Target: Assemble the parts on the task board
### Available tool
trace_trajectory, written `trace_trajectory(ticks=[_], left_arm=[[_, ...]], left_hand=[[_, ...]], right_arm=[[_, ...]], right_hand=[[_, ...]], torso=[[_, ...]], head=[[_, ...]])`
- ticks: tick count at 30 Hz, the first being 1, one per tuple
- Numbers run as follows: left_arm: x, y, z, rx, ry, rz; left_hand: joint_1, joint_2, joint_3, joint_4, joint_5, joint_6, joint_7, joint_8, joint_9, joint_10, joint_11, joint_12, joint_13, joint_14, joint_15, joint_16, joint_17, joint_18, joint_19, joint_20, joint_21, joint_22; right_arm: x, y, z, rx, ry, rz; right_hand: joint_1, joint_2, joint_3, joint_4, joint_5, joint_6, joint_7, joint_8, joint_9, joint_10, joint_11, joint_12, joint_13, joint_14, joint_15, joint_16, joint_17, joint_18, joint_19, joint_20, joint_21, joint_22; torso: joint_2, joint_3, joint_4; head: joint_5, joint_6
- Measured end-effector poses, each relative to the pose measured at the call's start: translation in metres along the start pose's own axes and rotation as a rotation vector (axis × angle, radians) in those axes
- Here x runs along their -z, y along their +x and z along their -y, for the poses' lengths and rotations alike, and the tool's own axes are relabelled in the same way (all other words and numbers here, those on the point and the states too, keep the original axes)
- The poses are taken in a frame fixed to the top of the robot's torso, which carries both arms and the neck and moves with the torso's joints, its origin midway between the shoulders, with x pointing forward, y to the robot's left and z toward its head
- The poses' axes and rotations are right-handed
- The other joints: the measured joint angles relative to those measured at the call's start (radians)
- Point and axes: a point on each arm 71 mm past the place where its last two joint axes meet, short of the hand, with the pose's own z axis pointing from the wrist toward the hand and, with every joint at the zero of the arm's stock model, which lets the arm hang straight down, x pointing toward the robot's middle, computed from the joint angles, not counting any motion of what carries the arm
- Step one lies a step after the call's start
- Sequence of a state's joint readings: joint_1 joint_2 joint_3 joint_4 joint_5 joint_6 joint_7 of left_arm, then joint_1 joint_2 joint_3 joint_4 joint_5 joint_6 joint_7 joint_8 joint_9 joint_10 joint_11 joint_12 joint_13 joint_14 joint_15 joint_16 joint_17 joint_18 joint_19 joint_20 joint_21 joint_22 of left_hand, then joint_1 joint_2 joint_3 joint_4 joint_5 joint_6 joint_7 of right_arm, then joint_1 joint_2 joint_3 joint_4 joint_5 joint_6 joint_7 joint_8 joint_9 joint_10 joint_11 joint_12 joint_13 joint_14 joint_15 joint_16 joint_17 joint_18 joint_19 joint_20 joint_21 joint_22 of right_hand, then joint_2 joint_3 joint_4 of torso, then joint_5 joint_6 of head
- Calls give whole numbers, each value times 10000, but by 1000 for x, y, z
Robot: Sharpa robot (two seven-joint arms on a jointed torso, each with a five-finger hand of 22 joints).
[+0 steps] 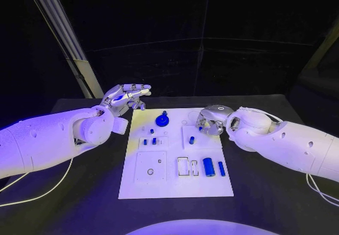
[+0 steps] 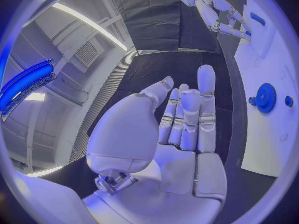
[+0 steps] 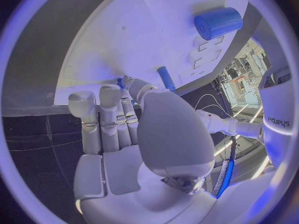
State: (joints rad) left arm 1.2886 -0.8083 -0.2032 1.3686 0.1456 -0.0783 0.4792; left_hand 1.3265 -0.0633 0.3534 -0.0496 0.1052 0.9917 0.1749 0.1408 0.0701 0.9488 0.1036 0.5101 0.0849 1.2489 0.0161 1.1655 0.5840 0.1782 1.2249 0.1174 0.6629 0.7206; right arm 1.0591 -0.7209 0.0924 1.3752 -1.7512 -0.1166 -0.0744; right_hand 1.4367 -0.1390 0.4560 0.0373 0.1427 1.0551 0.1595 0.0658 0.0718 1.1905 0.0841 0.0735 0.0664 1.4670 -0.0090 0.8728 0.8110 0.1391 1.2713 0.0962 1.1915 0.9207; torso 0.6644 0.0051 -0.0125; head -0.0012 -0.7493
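The white task board [image 1: 177,183] lies in the middle of the table. A blue gear [image 1: 163,120] [image 2: 266,98] sits near its far edge. Small blue pegs [image 1: 150,141] stand in the left middle, and another peg [image 1: 191,140] [image 3: 166,78] stands right of centre. A thick blue cylinder [image 1: 209,166] [image 3: 218,22] and a thin blue bar [image 1: 221,169] lie near the right edge. My left hand [image 1: 128,98] [image 2: 181,119] hovers off the board's far left corner, fingers apart and holding nothing. My right hand [image 1: 210,120] [image 3: 124,114] is curled over the far right of the board and pinches a small blue part [image 3: 120,83], which is mostly hidden.
The black table [image 1: 84,196] surrounds the board. A slanted pale post [image 1: 74,54] stands behind the left hand. White cables [image 1: 42,193] trail along the table under both arms.
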Motion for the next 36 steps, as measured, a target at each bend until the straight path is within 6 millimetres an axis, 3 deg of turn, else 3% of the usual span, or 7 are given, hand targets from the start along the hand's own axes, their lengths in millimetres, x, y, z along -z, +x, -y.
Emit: trace_trajectory(ticks=[3, 5, 14, 16, 24, 36], left_arm=[[0, 0, 0, 3, 0, 6], [0, 0, 0, 3, 0, 10], [0, -1, 0, 4, 2, 30], [0, -1, 0, 5, 3, 31], [0, -2, 0, 6, 4, 40], [1, -5, 1, -25, 12, 118]], left_hand=[[0, 0, 0, 0, 0, 0, 0, 0, 0, 0, 0, 0, 0, 0, 0, 0, 0, -1, 0, 0, 0, 1], [0, 0, 0, 0, 0, 0, 0, 0, 0, 0, 0, 0, 0, 0, 0, 0, 0, 0, 0, 0, 0, 0], [0, 0, 0, 0, 0, -1, 0, 0, -1, 0, 0, 0, -1, 0, 0, 0, 1, -1, 0, 0, 0, -1], [0, 0, 0, 0, 0, -1, 0, 71, -1, 0, 0, 49, -18, 0, 0, 0, -23, -2, 0, 0, -62, -29], [0, -1, -17, 17, 0, -1, 0, 71, -1, 0, 0, 49, -29, -35, 36, 0, -39, -6, 0, 0, -70, -49], [-478, 27, -450, 449, -33, -1, 0, 156, -1, 0, 0, 165, -77, -35, 36, 0, -151, -6, 0, 0, -259, -211]], right_arm=[[0, 0, -1, 40, -4, -24], [-1, 0, -1, 92, 7, -47], [-2, -1, -4, 474, 87, -94], [-2, -1, -5, 564, 103, -84], [2, 1, -9, 838, 189, 77], [12, -1, -6, 392, 214, 651]], right_hand=[[-53, 53, 90, -34, -54, 105, -44, 0, 18, 132, -24, -2, -12, 0, 0, 257, 210, 2, 99, 4, 201, 281], [-48, 58, 157, -102, -103, 276, -75, 78, 46, 303, -54, 80, -10, 0, 0, 460, 371, -157, 217, -4, 393, 551], [58, 267, 456, -345, -484, 628, -193, 122, 88, 659, -163, 137, 43, -5, -4, 978, 753, -156, 395, -99, 902, 1284], [10, 340, 517, -406, -599, 684, -177, 120, 94, 659, -164, 137, 59, -38, -38, 1136, 869, -314, 479, -89, 1038, 1458], [-9, 389, 596, -429, -618, 699, -192, 117, 95, 730, -164, 134, 95, -38, -37, 1289, 1011, -311, 549, -90, 1165, 1699], [-12, 392, 790, -571, -627, 698, -193, 73, 91, 731, -166, 97, 70, -38, -37, 1464, 1110, -310, 549, -90, 1323, 1878]], torso=[[0, 1, -5], [0, 2, -6], [1, 6, -8], [1, 7, -8], [-3, 10, -11], [-14, 10, -14]], head=[[1, -6], [1, -9], [-38, -36], [-40, -40], [-47, -45], [-81, 11]])
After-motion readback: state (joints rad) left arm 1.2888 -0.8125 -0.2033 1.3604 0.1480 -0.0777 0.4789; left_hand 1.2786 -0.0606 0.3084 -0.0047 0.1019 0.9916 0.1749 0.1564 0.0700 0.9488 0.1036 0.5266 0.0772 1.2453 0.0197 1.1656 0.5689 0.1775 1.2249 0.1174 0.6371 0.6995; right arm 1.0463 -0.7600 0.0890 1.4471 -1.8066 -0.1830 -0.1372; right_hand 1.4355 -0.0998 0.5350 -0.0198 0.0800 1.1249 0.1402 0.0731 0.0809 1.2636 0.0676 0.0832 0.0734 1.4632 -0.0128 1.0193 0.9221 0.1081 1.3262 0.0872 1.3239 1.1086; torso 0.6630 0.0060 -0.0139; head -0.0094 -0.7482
